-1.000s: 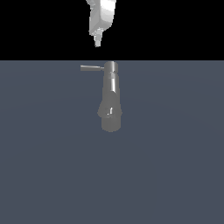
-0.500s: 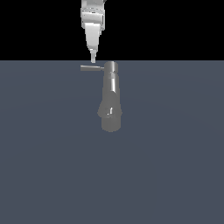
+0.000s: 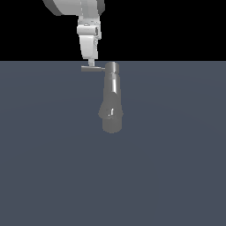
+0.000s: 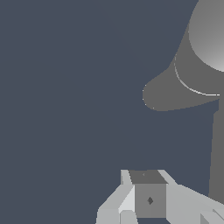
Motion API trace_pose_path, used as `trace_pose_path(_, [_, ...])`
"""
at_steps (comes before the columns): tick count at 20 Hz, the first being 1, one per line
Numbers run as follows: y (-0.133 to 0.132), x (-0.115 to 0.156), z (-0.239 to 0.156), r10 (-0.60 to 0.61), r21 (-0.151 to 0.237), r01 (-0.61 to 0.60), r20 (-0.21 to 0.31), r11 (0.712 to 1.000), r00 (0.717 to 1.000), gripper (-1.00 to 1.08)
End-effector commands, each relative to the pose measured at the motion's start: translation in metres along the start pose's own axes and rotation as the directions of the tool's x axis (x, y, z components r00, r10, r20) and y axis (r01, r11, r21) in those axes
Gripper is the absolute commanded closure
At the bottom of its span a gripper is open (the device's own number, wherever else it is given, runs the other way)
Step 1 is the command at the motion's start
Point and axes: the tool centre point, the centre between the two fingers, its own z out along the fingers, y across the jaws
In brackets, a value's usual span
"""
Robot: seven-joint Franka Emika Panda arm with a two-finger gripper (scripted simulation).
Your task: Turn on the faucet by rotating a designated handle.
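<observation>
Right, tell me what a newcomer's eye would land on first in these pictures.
First the grey faucet, standing alone in the middle of a bare slate-blue surface, its body widening to a rounded end. Next the white gripper, reaching in from above to the thin handle that sticks out of the faucet's cap toward the exterior view's left.
</observation>
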Motion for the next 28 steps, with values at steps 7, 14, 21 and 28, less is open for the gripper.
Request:
trace_pose_path(7, [-0.002, -0.002, 0.004, 0.013, -0.001, -0.013, -0.006, 1.0, 1.0, 1.08])
trace_pose_path(14, [0.007, -0.013, 0.016, 0.026, -0.034, -0.026, -0.017, 0.999, 1.0, 1.08])
trace_pose_path(21, [0.009, -0.014, 0.016, 0.026, -0.036, -0.026, -0.017, 0.999, 1.0, 1.08])
trace_pose_path(28, [0.025, -0.015, 0.01, 0.026, -0.036, -0.026, -0.017, 0.999, 1.0, 1.08])
